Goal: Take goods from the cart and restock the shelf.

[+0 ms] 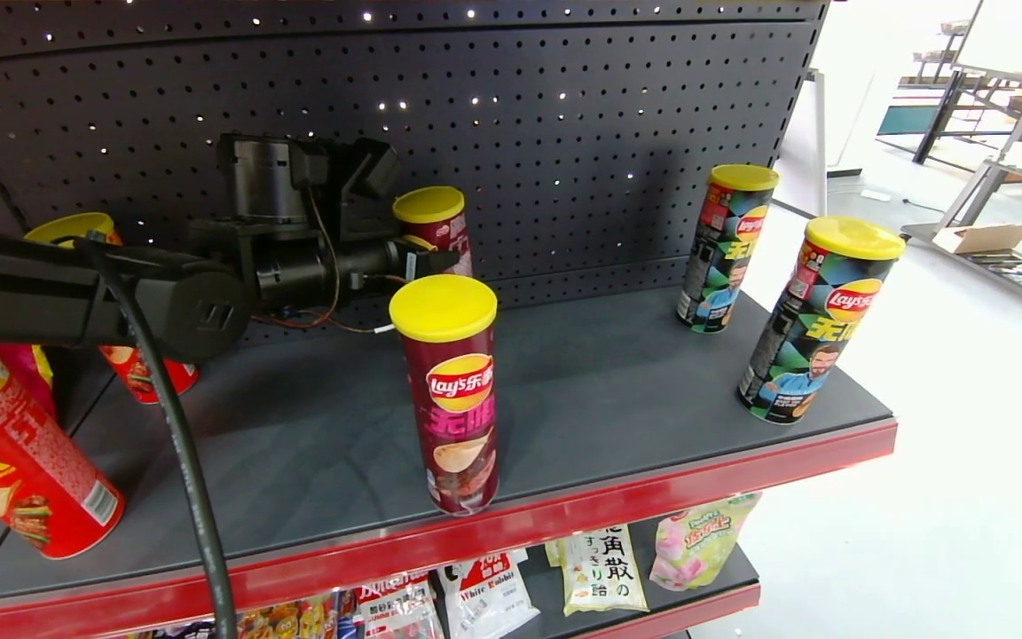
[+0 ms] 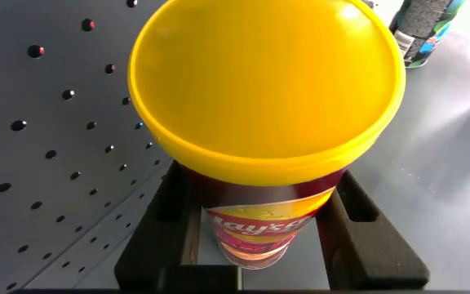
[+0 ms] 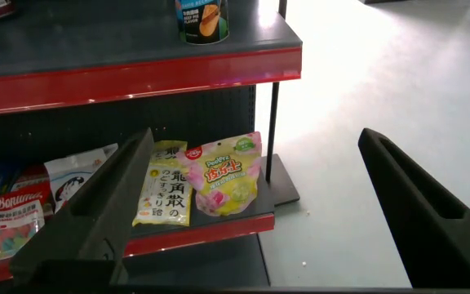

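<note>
At the back of the dark shelf (image 1: 635,399), against the pegboard, a maroon chips can with a yellow lid (image 1: 433,220) stands upright. My left gripper (image 1: 422,259) is shut on it. The left wrist view looks down on this can (image 2: 268,90), with a black finger (image 2: 174,220) pressed to each side of its body. A second maroon can (image 1: 453,390) stands at the shelf's front edge, just in front of the left arm. My right gripper (image 3: 255,139) hangs open and holds nothing, out in front of the lower shelf.
Two black-and-green cans (image 1: 726,248) (image 1: 817,319) stand at the shelf's right end. Red cans (image 1: 23,453) (image 1: 134,368) stand at the left. Snack bags (image 3: 227,175) (image 1: 600,568) lie on the lower shelf. Open floor lies to the right of the shelving.
</note>
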Tool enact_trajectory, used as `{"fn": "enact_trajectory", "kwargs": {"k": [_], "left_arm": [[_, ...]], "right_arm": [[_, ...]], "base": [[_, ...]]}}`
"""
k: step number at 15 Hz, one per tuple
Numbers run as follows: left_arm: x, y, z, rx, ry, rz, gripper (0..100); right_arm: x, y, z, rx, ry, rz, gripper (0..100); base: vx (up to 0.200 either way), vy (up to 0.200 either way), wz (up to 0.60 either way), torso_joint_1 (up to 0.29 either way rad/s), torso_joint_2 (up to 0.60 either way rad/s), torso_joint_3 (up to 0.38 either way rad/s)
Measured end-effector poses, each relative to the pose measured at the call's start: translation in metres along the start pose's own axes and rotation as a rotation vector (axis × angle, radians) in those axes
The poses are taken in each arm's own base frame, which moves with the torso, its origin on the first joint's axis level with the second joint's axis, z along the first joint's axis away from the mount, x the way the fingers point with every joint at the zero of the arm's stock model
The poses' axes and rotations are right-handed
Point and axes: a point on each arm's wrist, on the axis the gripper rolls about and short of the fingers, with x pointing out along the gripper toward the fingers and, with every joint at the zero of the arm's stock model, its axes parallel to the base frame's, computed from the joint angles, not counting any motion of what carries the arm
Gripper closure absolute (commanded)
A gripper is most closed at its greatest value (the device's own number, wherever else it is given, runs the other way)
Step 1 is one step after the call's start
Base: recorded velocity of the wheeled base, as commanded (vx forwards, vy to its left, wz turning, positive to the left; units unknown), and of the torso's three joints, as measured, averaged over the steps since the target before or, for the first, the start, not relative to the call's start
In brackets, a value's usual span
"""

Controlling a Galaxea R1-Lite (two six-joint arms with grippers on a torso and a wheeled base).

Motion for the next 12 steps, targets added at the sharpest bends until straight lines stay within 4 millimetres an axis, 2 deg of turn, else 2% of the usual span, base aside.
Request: {"fn": "enact_trajectory", "kwargs": {"k": [8,9,12], "left_arm": [[0.0,-0.0002,-0.002,0.023,0.007,0.001,100],[0.0,-0.0002,-0.0025,0.03,0.008,0.001,0],[0.0,-0.0003,-0.0033,0.031,0.013,0.001,0]], "right_arm": [[0.0,0.0,0.0,0.0,0.0,0.0,0],[0.0,0.0,0.0,0.0,0.0,-0.001,0],[0.0,0.0,0.0,0.0,0.0,0.0,0]], "base": [[0.0,0.0,0.0,0.0,0.0,0.0],[0.0,0.0,0.0,0.0,0.0,0.0],[0.0,0.0,0.0,0.0,0.0,0.0]]}}
